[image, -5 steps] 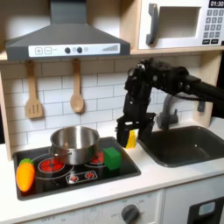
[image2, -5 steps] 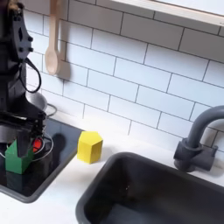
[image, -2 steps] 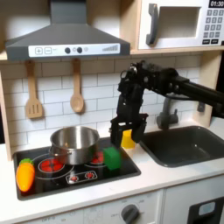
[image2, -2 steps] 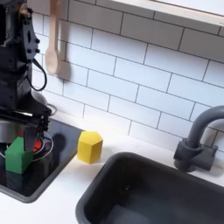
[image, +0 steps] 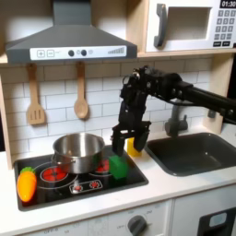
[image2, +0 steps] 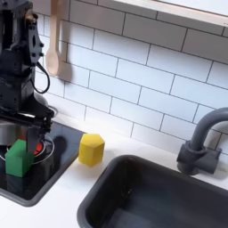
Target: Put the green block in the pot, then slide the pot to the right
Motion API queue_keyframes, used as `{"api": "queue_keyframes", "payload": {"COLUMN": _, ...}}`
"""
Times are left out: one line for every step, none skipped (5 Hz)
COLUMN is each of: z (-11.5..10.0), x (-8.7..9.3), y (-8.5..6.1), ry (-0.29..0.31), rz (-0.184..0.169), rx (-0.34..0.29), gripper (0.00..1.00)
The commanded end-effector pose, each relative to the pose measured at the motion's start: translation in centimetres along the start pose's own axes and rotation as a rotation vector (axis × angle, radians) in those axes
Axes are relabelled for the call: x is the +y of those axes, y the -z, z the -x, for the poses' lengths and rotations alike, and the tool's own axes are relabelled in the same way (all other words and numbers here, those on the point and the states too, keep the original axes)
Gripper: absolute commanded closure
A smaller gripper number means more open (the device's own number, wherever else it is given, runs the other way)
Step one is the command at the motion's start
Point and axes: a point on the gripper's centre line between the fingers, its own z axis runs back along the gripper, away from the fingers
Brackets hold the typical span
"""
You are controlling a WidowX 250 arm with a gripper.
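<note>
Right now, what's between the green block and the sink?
In the second exterior view, the yellow block stands on the counter between the green block and the sink.

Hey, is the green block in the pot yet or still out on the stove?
Out: the green block sits on the stovetop beside the pot.

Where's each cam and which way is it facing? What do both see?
First exterior view: in front of the toy kitchen, facing the back wall; shows arm and gripper above the green block, beside the pot.
Second exterior view: close, over the counter, angled across the sink; gripper at its left.
Shared: gripper, green block, yellow block, faucet.
</note>
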Motion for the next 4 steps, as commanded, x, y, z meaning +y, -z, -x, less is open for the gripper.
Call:
{"api": "queue_keyframes", "payload": {"z": -0.6, "x": 0.3, "y": 1.2, "ry": -0.008, "rz": -0.013, "rx": 0.024, "gripper": 0.00}}
{"api": "queue_keyframes", "payload": {"z": -0.7, "x": 0.1, "y": 1.7, "ry": -0.003, "rz": -0.021, "rx": 0.038, "gripper": 0.00}}
{"api": "queue_keyframes", "payload": {"z": -0.6, "x": 0.1, "y": 2.1, "ry": -0.005, "rz": -0.029, "rx": 0.051, "gripper": 0.00}}
{"api": "queue_keyframes", "payload": {"z": -0.7, "x": 0.3, "y": 2.4, "ry": -0.009, "rz": -0.034, "rx": 0.056, "gripper": 0.00}}
